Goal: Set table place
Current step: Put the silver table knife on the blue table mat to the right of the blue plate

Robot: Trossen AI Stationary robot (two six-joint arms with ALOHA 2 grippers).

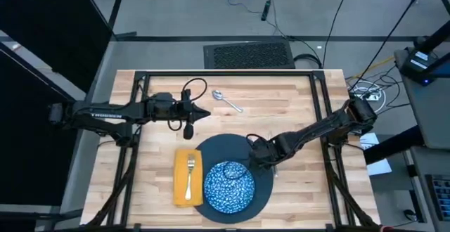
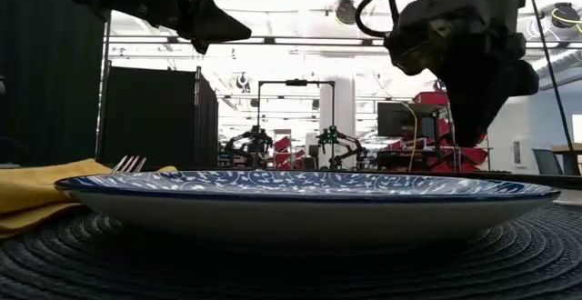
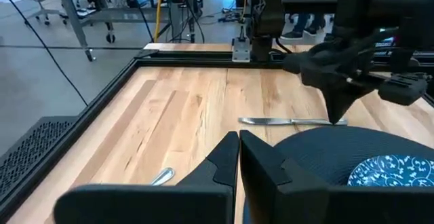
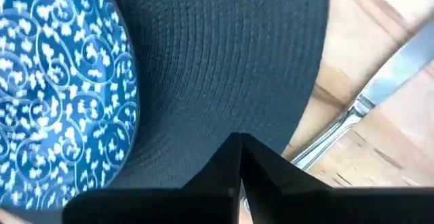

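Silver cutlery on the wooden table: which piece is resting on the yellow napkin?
The silver fork, lying lengthwise on the mustard-yellow cloth napkin. The silver spoon and silver knife lie on bare wood instead.

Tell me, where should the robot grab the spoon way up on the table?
Probably by its handle, coming straight down from above. The spoon lies flat on the bare wood of the table, apart from the other things. Its handle is long and thin, easier to pinch across than the rounded bowl end. The left hand is nearest.
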